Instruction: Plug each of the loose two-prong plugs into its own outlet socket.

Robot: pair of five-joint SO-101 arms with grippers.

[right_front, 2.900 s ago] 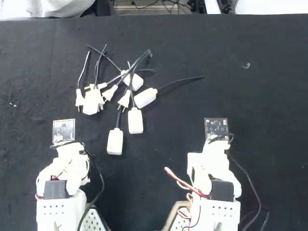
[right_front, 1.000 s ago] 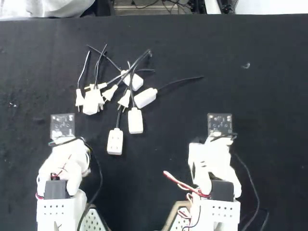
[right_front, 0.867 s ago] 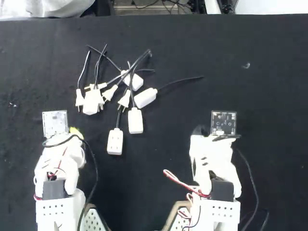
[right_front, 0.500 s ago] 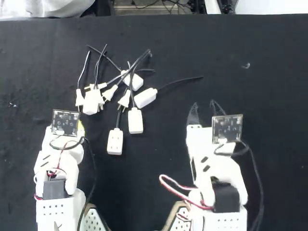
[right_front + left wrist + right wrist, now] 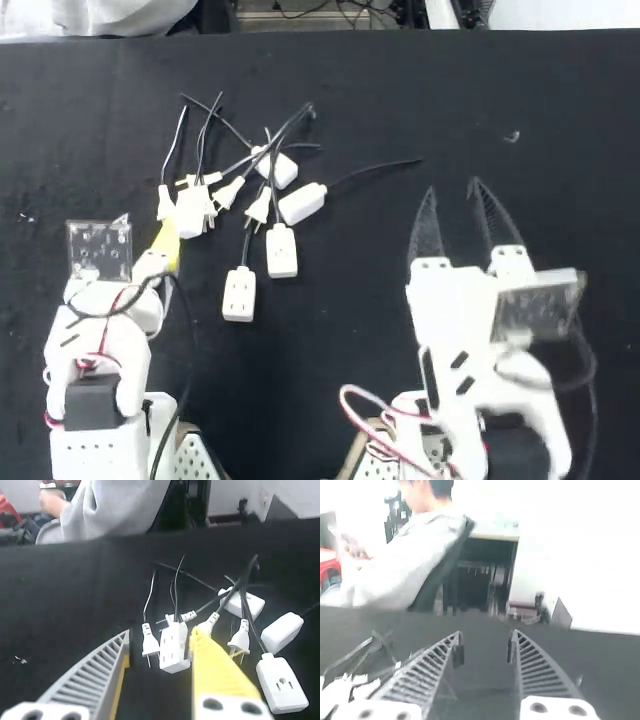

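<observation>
Several white two-prong plugs and white outlet sockets lie in a tangle of black cords (image 5: 240, 150) on the black table. Socket blocks show at the tangle's near side (image 5: 239, 293) (image 5: 281, 250) and at its right (image 5: 302, 203). My left gripper (image 5: 147, 222) is open, with grey and yellow fingers. Its tips are just short of a plug (image 5: 149, 645) and a socket block (image 5: 173, 647). My left gripper (image 5: 160, 635) holds nothing. My right gripper (image 5: 452, 192) is open and raised to the right of the tangle. In its own view my right gripper (image 5: 485, 635) is empty.
A small grey speck (image 5: 512, 136) lies on the cloth at the far right. The table's far edge (image 5: 320, 30) runs along the back, with furniture and room clutter behind it. More sockets (image 5: 281, 682) (image 5: 281, 632) lie beside the yellow finger.
Both arms have lifted from a folded pose and stretched forward. The right gripper's fingers have come into sight, open. The left gripper has swung toward the left end of the tangle.
</observation>
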